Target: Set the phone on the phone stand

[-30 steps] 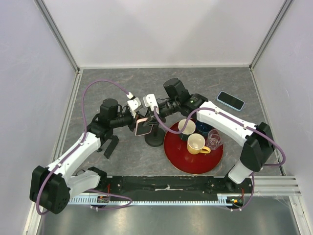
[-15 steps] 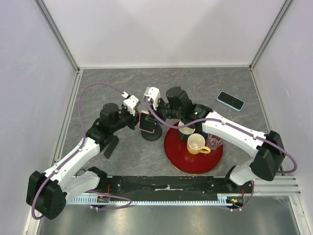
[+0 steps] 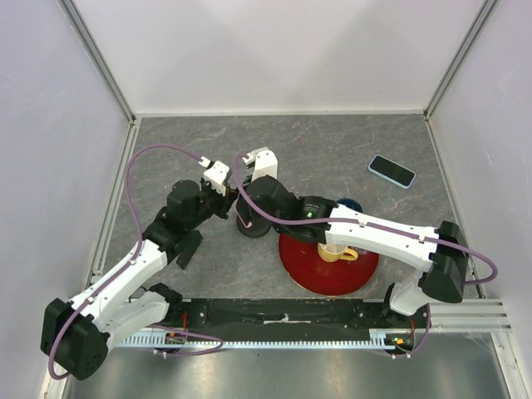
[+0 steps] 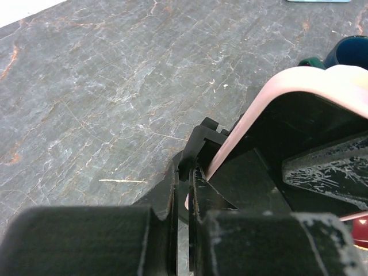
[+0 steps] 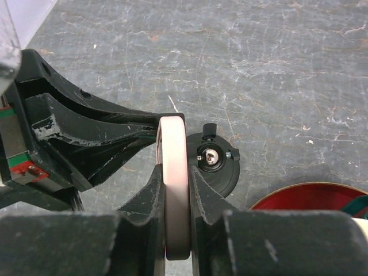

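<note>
The table [image 3: 332,150] is a grey, marble-veined slab running between pale walls. The phone stand [image 3: 253,226] has its round black base on it near the middle, with a red tray [image 3: 307,266] just to the right. A blue phone [image 3: 391,171] lies flat well apart at the far right, and a small black block [image 3: 188,246] lies on the left.

The right arm [image 3: 366,233] hides the pink phone [image 5: 174,172] overhead.

White links [image 3: 378,233], black joints [image 3: 184,204], purple cables [image 3: 158,150], black hands [image 5: 175,172]
</note>
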{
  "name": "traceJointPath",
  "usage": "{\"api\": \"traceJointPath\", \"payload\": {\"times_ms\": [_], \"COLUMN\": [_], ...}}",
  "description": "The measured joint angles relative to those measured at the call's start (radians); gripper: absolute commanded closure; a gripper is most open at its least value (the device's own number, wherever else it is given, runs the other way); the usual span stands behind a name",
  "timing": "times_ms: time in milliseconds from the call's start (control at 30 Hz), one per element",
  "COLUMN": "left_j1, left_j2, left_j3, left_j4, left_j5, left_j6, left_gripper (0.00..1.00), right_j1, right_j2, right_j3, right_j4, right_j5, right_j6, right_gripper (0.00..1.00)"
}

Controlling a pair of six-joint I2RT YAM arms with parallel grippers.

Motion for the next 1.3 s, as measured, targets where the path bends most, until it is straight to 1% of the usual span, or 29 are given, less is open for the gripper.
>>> {"api": "traceJointPath", "payload": {"times_ms": [100,233,533,733,933,967,1000,1067,1100,1133,1200,1233,1267,1300], "left_j1": [-0.004,-0.005,0.008,0.008,0.008,0.009,0.009,0.010,0.011,0.013,0.023,0.029,0.032,0.034], "left_j2": [-0.011,-0.013,-0.102,-0.097,-0.058,-0.054,-0.052,-0.051,-0.049,-0.047,-0.047,-0.047,-0.050,-0.065], "left_j3": [0.000,0.036,0.046,0.094,0.168,0.177,0.185,0.199,0.208,0.219,0.236,0.242,0.251,0.267], "left_j4": [-0.010,-0.107,-0.282,-0.419,-0.552,-0.569,-0.585,-0.622,-0.642,-0.667,-0.722,-0.740,-0.764,-0.798], "left_j5": [-0.024,-0.077,-0.230,-0.282,-0.360,-0.371,-0.380,-0.392,-0.401,-0.415,-0.451,-0.456,-0.462,-0.468], "left_j6": [-0.006,-0.020,-0.095,-0.174,-0.278,-0.291,-0.304,-0.329,-0.341,-0.357,-0.394,-0.406,-0.427,-0.447], "left_gripper": [0.98,0.98,0.98,0.98,0.98,0.95,0.90,0.72,0.61,0.48,0.40,0.30,0.27,0.27], "right_j1": [0.019,0.030,0.032,0.032,0.029,0.029,0.029,0.024,0.022,0.018,0.005,0.000,-0.006,-0.019], "right_j2": [0.024,0.059,0.153,0.175,0.212,0.217,0.221,0.227,0.229,0.231,0.235,0.236,0.240,0.249], "right_j3": [0.027,0.038,0.130,0.143,0.183,0.190,0.195,0.202,0.204,0.208,0.219,0.223,0.227,0.235], "right_j4": [-0.009,0.031,0.060,0.062,0.066,0.066,0.066,0.066,0.066,0.064,0.051,0.046,0.043,0.042], "right_j5": [0.047,0.047,-0.088,-0.160,-0.213,-0.220,-0.234,-0.264,-0.278,-0.297,-0.342,-0.360,-0.371,-0.364], "right_j6": [-0.002,-0.076,-0.217,-0.268,-0.317,-0.325,-0.335,-0.349,-0.353,-0.360,-0.373,-0.377,-0.384,-0.394], "right_gripper": [1.00,1.00,1.00,1.00,1.00,1.00,1.00,1.00,1.00,1.00,1.00,1.00,1.00,1.00]}}
